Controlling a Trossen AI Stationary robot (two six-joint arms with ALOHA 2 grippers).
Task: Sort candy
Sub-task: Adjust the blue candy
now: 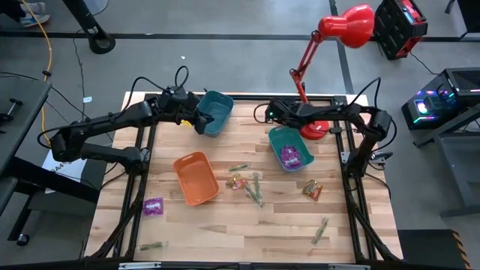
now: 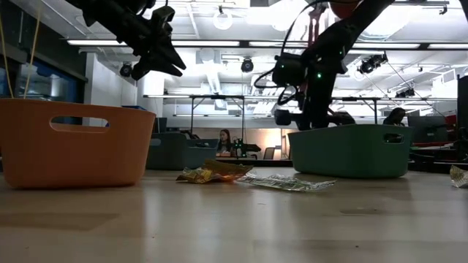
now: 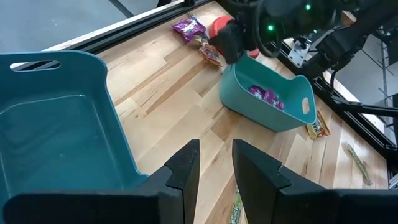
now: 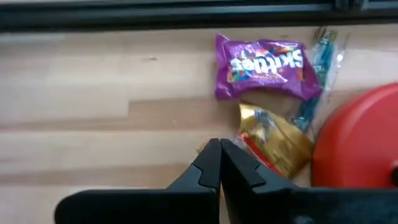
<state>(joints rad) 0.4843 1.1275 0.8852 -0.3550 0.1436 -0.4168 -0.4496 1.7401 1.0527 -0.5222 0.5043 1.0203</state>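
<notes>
My left gripper (image 1: 199, 120) hangs open and empty beside the blue bin (image 1: 215, 112); in its wrist view (image 3: 216, 163) the bin (image 3: 56, 124) is empty. My right gripper (image 1: 271, 115) is shut and empty above the table's far edge. Below it (image 4: 219, 155) lie a purple packet (image 4: 264, 65), a gold wrapped piece (image 4: 277, 140) and a thin stick (image 4: 320, 68). The teal bin (image 1: 289, 148) holds purple packets (image 3: 267, 95). Loose on the table are a purple packet (image 1: 153, 205), greenish sticks (image 1: 255, 187) and orange-yellow pieces (image 1: 235, 181) (image 1: 312, 190).
An orange bin (image 1: 196, 178) stands left of the table's middle. A red lamp's base (image 1: 315, 129) stands at the far edge beside the teal bin, close to my right gripper. More sticks lie near the front edge (image 1: 320, 229) (image 1: 154, 245).
</notes>
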